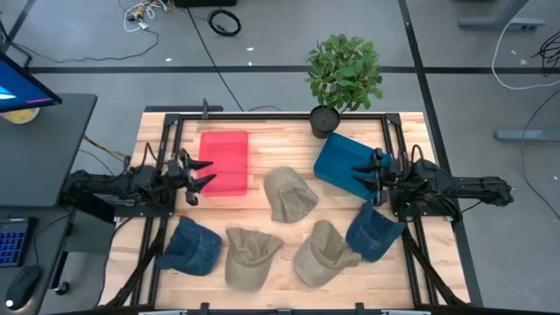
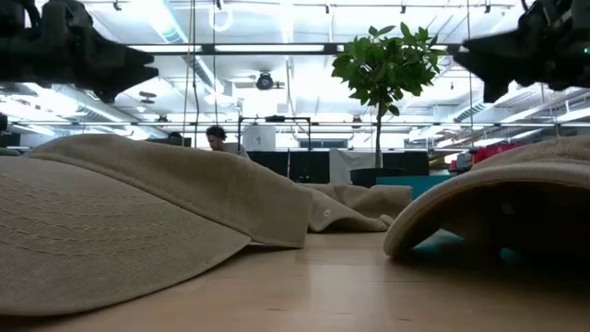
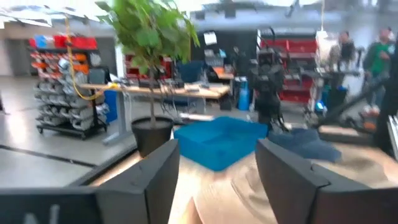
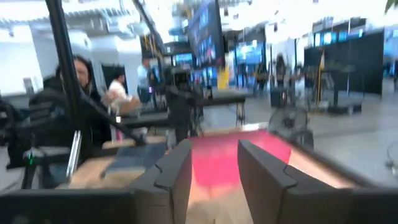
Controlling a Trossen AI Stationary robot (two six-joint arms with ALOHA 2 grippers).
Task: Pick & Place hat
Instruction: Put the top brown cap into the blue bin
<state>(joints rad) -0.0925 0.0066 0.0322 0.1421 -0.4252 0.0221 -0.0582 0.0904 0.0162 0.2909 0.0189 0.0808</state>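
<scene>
Several caps lie crown-up on the wooden table. Three are tan: one mid-table point(image 1: 290, 194), two near the front edge point(image 1: 250, 255) point(image 1: 323, 254). Two are dark blue, at front left point(image 1: 191, 247) and at right point(image 1: 374, 232). A red bin point(image 1: 224, 162) and a blue bin point(image 1: 344, 163) sit toward the far side. My left gripper point(image 1: 198, 174) hovers open beside the red bin's left edge. My right gripper point(image 1: 368, 171) hovers open over the blue bin's right edge. In the wrist views both grippers point(image 3: 217, 180) point(image 4: 214, 174) hold nothing.
A potted plant point(image 1: 343, 75) stands at the table's far edge beside the blue bin. In the low view two tan caps point(image 2: 120, 221) point(image 2: 507, 198) fill the foreground. A black frame point(image 1: 262, 115) rims the table. People show in the room beyond.
</scene>
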